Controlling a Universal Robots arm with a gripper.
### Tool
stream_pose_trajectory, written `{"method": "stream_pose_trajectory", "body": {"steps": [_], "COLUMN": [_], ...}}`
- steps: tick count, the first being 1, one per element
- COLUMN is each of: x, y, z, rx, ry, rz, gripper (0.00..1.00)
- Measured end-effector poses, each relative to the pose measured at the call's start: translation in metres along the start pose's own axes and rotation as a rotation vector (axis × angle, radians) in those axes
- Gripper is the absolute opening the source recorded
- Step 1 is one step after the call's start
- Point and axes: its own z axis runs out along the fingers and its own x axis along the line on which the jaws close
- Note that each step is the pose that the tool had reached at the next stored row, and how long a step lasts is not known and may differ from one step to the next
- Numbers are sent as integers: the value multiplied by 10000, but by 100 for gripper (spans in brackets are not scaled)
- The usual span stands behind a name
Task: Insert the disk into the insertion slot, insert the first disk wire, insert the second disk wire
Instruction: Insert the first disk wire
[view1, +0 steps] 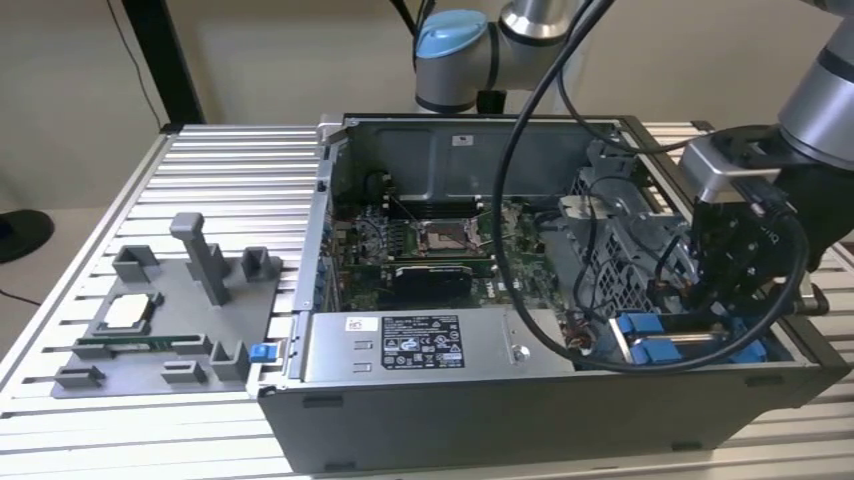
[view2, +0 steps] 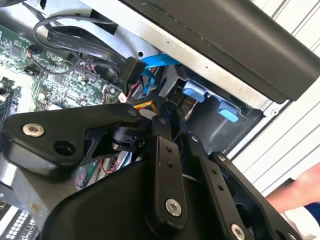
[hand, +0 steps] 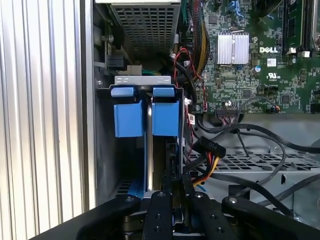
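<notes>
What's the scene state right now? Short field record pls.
claw: low in the case's drive corner, at the slot
slot: grey bay, blue tabs at its mouth
disk: seems seated in the slot, seen on edge
plug: black, yellow-red leads, beside the slot; can't tell if connected
case: open, on the slatted table
hand: a person's, outside the case

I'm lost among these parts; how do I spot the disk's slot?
Find the open computer case. In its near corner at the exterior view's right, past the power-supply box, sits the insertion slot. Unlike its grey neighbours, it carries bright blue plastic tabs.
</notes>
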Motion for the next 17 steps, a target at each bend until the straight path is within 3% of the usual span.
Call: {"method": "stream_pose_trajectory", "body": {"steps": [2,3,6,14,17], "x": [0,1,-1,-3,-3], "y": [-1,-1,0,5,3], "z": [3,-3,-64,-422,-473], "rx": [2,3,2,-2,-2], "ry": [-1,4,7,12,9], "rz": [-1,-1,-1,0,-2], "gripper": [0,100,100,100,100]}}
